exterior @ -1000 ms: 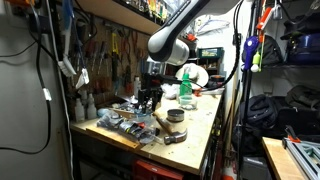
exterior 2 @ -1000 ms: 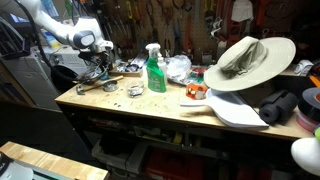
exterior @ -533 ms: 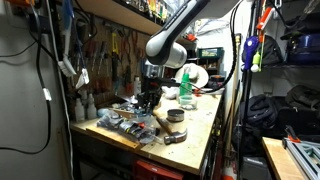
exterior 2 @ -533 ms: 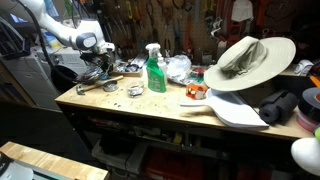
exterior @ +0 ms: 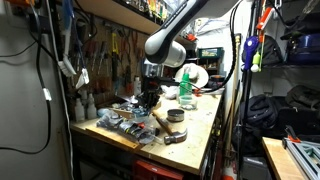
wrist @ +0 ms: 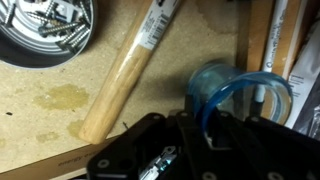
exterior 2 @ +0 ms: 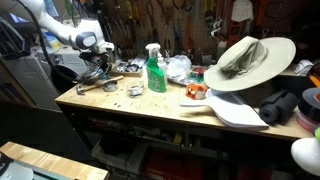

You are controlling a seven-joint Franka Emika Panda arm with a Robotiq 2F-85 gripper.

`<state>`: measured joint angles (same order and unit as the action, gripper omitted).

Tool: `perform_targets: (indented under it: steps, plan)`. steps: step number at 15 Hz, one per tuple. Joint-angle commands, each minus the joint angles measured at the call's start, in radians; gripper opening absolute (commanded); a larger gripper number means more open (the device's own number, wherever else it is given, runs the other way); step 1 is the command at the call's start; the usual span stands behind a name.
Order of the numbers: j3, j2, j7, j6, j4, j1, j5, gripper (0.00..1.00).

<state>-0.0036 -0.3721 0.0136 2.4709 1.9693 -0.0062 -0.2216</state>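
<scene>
Diagonally up-right, the wooden handle (wrist: 128, 72)

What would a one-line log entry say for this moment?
gripper: low over workbench, jaws in view | gripped: blue clear cup | beside: wooden handle, bowl of screws

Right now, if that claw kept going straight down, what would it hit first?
Most likely the workbench under the blue cup in the gripper, beside the wooden handle; depth is unclear, so the cup may already touch it.
</scene>
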Motion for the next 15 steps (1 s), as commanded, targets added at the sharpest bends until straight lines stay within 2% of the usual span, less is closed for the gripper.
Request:
perform_targets:
  steps: [1,4,9,15]
  plan:
    - [0.019,0.093,-0.030,-0.067,0.046,-0.037,-0.024,0.03]
    - [-0.001,0.158,-0.018,-0.097,0.077,-0.046,-0.007,0.03]
    - [-0.054,0.236,-0.007,-0.077,0.144,-0.078,0.019,0.03]
    - [-0.106,0.225,0.004,-0.069,0.147,-0.129,0.001,0.03]
